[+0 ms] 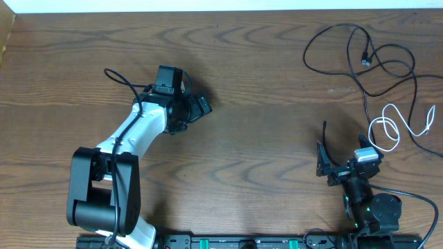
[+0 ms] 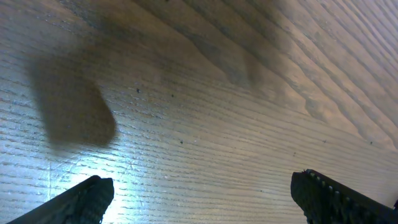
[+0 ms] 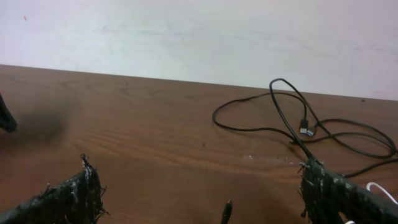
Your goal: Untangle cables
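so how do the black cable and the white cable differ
The thin black cable sprawls in wide loops toward the far edge; the thin white cable makes small tight loops nearer the right fingers. Black looks longer than white. Both lie loose on the wooden table, ungripped.

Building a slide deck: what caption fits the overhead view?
Left gripper and right gripper open above a wooden table; black cables and a white cable lie looped at the table's right end.

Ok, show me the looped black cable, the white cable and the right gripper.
looped black cable [image 1: 365, 61], overhead view, its plug end.
white cable [image 1: 398, 133], overhead view, right side of its loop.
right gripper [image 3: 198, 171], right wrist view, midway between its open fingertips.
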`<state>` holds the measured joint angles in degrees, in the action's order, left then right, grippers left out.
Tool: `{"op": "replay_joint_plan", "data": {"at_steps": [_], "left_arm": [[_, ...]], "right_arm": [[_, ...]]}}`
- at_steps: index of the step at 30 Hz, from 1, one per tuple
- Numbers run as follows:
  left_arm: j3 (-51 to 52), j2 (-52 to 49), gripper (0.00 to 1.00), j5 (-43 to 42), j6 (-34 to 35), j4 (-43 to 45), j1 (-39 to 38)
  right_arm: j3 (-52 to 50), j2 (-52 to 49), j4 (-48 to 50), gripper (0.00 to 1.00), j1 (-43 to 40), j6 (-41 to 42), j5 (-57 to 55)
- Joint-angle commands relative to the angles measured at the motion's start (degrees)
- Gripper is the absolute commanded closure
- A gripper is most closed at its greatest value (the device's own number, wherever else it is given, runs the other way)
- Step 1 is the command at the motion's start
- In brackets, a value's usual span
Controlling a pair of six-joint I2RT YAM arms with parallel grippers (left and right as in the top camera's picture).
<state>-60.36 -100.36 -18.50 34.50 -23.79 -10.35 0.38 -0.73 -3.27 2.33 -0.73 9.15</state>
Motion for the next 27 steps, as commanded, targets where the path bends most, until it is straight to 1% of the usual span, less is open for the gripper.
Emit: {"op": "replay_joint_plan", "data": {"at_steps": [1, 24, 26, 27], "left_arm": [[0.2, 0.0, 0.02, 0.6, 0.0, -0.2, -0.1], [0.1, 0.0, 0.02, 0.6, 0.0, -0.2, -0.1], [0.1, 0.0, 0.02, 2.9, -1.9, -0.2, -0.1], [0.2, 0.0, 0.02, 4.3, -1.9, -0.2, -0.1]], "right_arm": [[-0.1, 0.3, -0.3, 0.01, 0.0, -0.6, -0.6], [-0.1, 0.3, -0.3, 0.01, 0.0, -0.6, -0.6], [-0.1, 0.3, -0.3, 0.01, 0.0, -0.6, -0.6], [-0.1, 0.3, -0.3, 0.01, 0.0, -0.6, -0.6]]}}
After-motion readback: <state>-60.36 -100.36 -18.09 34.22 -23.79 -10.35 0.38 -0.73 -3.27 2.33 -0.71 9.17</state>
